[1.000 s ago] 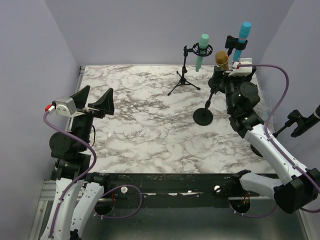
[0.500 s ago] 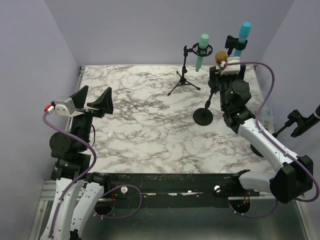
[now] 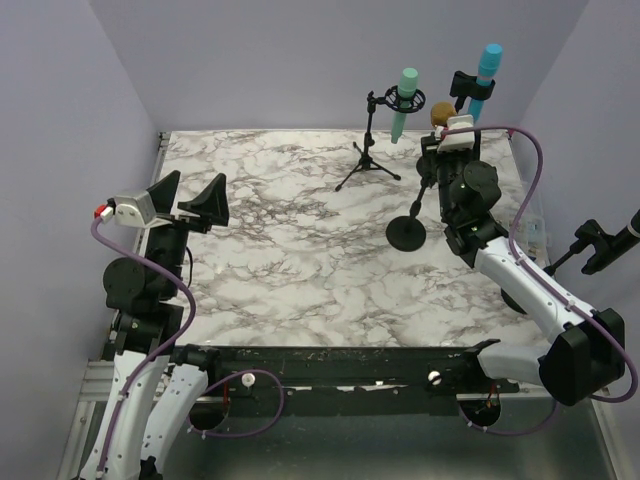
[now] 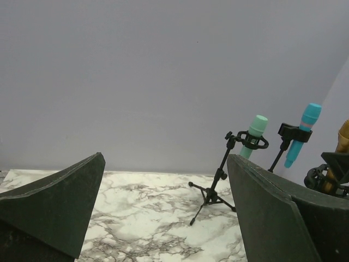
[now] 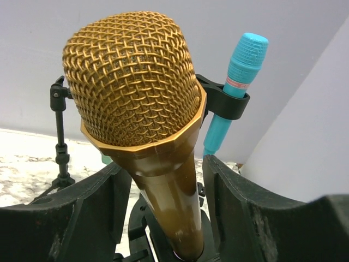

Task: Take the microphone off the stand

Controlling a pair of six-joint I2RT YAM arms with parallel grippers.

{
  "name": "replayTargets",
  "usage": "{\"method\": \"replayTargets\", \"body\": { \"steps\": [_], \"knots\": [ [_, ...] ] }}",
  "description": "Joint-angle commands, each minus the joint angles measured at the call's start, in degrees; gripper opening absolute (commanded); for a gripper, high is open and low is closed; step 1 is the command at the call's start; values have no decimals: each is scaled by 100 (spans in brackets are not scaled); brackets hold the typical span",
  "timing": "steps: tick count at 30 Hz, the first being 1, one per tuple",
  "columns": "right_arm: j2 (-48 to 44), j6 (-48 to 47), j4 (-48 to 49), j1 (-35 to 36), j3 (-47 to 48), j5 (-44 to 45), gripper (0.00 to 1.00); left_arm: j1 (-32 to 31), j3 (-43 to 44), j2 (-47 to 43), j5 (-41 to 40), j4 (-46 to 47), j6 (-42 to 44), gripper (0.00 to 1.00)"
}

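The gold microphone stands between the parted fingers of the right gripper.
Nearest, the left gripper gapes wide and empty over the marble table. Farther right, the microphone sits in its round-based stand, with a gap showing beside its shaft; a blue microphone stands behind.

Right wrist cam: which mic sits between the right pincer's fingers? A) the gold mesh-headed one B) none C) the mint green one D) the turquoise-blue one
A: in the right wrist view, the gold mesh-headed microphone stands between the right pincer's fingers, while the turquoise-blue microphone sits in its clip behind.
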Motion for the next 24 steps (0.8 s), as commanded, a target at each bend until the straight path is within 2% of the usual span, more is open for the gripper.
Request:
{"method": "replayTargets", "body": {
  "steps": [1,10,20,24],
  "knots": [
    [-70,-193,166,-31,137,-195,58,-36,-67,48,-118,94,4,98],
    [-245,-296,207,-34,272,-425,41,-36,-75,80,-118,102,-13,98],
    [-541,-249,102,-29,739,-894,34,-36,-84,111,-110,111,-31,99],
    [-662,269,-132,-30,1207,-1277,27,-36,-89,144,-92,116,-57,99]
  ]
}}
